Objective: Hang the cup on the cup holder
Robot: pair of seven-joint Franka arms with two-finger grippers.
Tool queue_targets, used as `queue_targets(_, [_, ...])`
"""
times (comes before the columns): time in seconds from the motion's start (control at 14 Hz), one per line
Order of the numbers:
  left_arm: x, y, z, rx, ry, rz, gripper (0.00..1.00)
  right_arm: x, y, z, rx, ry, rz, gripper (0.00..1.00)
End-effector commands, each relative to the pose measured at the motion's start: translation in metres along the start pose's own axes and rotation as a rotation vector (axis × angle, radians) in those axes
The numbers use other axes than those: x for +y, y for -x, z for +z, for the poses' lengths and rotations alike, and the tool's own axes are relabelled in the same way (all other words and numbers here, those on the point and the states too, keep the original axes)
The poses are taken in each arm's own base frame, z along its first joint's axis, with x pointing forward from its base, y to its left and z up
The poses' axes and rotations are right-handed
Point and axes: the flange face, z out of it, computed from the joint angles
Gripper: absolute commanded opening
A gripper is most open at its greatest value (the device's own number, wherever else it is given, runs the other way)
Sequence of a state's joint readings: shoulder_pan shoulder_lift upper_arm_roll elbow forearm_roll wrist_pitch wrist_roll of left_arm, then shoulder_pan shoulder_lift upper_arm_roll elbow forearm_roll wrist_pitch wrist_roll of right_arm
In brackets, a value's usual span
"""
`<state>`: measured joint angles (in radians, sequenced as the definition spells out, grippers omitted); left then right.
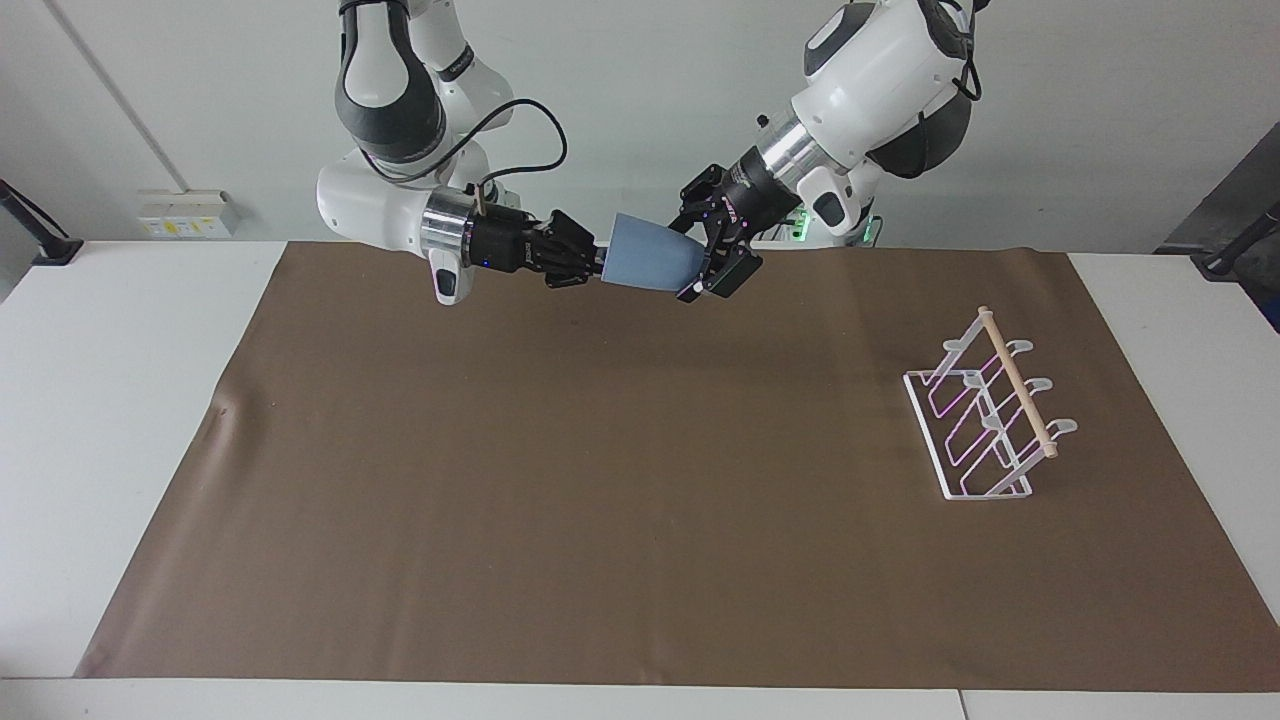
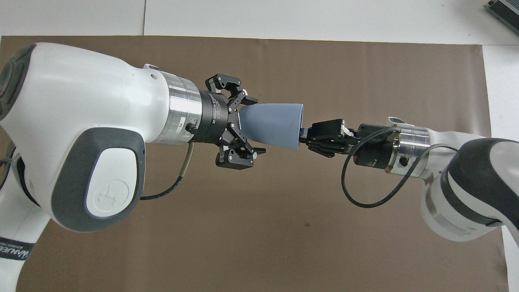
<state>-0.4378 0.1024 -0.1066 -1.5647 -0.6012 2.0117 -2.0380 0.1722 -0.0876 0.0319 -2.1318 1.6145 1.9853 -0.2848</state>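
Fingers of our right gripper point(image 1: 597, 266) are clenched on the rim of the cup point(image 1: 650, 266), holding the light-blue tumbler on its side in the air, its narrow base pointing toward our left gripper point(image 1: 708, 262). We are carrying it above the brown mat point(image 1: 640, 560), over the middle of the surface. In the overhead view the right gripper point(image 2: 305, 136) is pinching the wide rim of the cup point(image 2: 275, 125) from the right arm's end.

Our left gripper's fingers point(image 2: 248, 99) are spread wide around the cup's base end, one on each side of it, and in that same view the left gripper point(image 2: 253, 125) is reaching in from the left arm's end. From these views we cannot tell whether those fingers are touching the cup's wall.

The cup holder point(image 1: 985, 410) is standing on the mat toward the left arm's end of the surface, well apart from both grippers, its wooden dowel point(image 1: 1015, 381) running along the top of the white wire prongs.
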Motion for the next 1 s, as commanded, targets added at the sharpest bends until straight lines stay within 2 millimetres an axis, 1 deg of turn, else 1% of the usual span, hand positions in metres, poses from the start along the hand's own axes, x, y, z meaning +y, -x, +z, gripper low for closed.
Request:
queue_targets(0.0, [-0.0012,0.007,-0.0026,-0.018,0.009,-0.008,0.92,-0.0023,0.0064,-0.005,0.025,-0.027,-0.024,0.0])
queue_targets(0.07, [-0.002,0.0075,-0.0021,-0.019,0.006,-0.008,0.7,-0.0023,0.0064,-0.005,0.025,-0.027,-0.025,0.0])
queue_targets(0.14, [-0.0022,0.0081,-0.0026,-0.022,0.004,-0.008,0.44,-0.0022,0.0063,-0.0051,0.026,-0.026,-0.025,0.0])
queue_targets(0.21, [-0.0035,0.0087,-0.0039,-0.021,0.002,-0.005,0.2,-0.0018,0.005,-0.0062,0.038,-0.023,-0.025,0.0])
queue_targets(0.28, [-0.0057,0.0102,-0.0056,-0.02,0.001,0.002,0.0,-0.0023,0.0045,-0.0064,0.045,-0.02,-0.027,0.0])
queue_targets(0.57, [-0.008,0.0108,-0.0092,-0.02,-0.001,0.01,0.0,-0.0031,0.0036,-0.0065,0.048,-0.02,-0.023,0.0])
queue_targets(0.64, [-0.0084,0.0112,-0.0101,-0.02,0.0,0.01,0.0,-0.0031,0.0039,-0.0059,0.048,-0.019,-0.02,0.07])
queue_targets(0.71, [-0.0084,0.0112,-0.0101,-0.02,0.0,0.01,0.0,-0.0037,0.0035,-0.0062,0.051,-0.019,-0.022,0.2])
queue_targets(0.78, [-0.0084,0.0112,-0.0101,-0.02,0.0,0.01,0.0,-0.0027,0.0039,-0.0046,0.058,-0.014,-0.019,0.26])
queue_targets(0.93, [-0.0083,0.0104,-0.0107,-0.018,0.001,0.01,0.0,-0.0037,0.0049,-0.0003,0.073,-0.003,-0.024,0.31])
